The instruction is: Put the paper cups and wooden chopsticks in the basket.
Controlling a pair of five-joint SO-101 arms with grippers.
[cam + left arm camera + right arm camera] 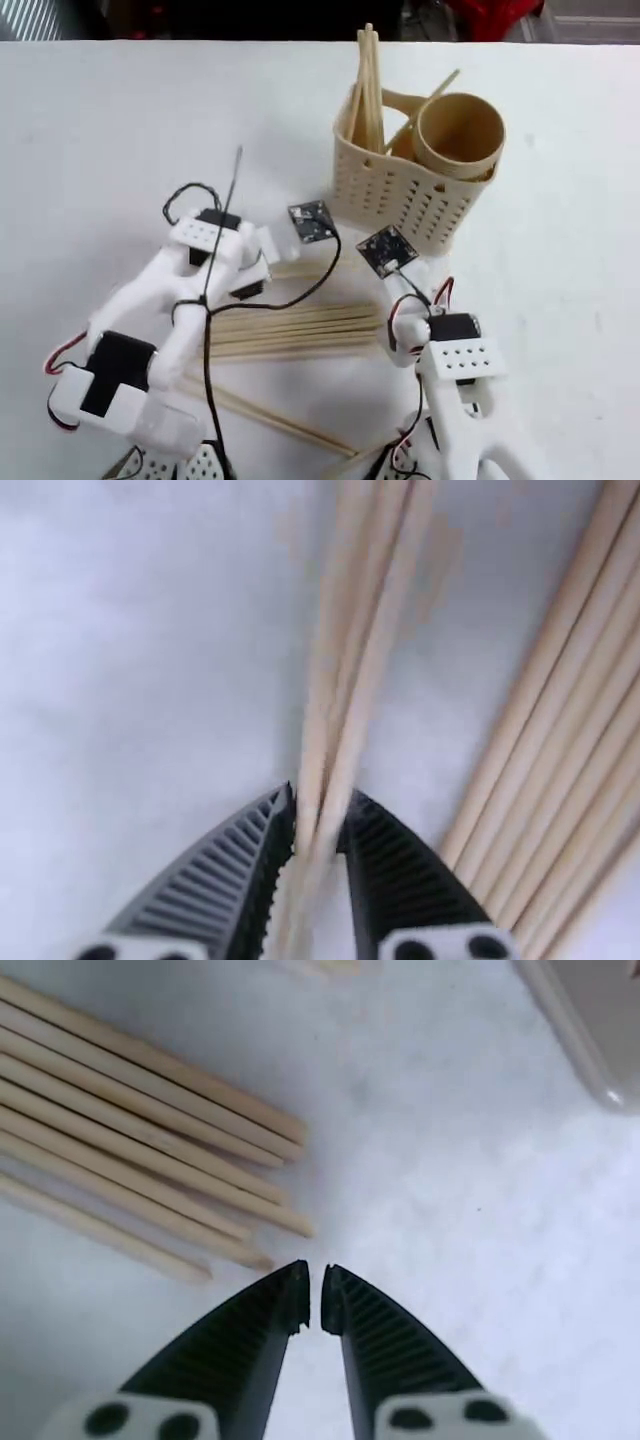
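The cream slotted basket holds a paper cup and several upright wooden chopsticks. More chopsticks lie in a row on the white table between the two arms. My left gripper is shut on a couple of chopsticks low over the table, beside the row. In the high view it sits at the row's far side. My right gripper is shut with nothing in it, just off the chopstick tips and near the basket's corner.
Two more chopsticks lie slanted near the front edge between the arm bases. Black cables run over the left arm. White table stretches to the left and right of the basket.
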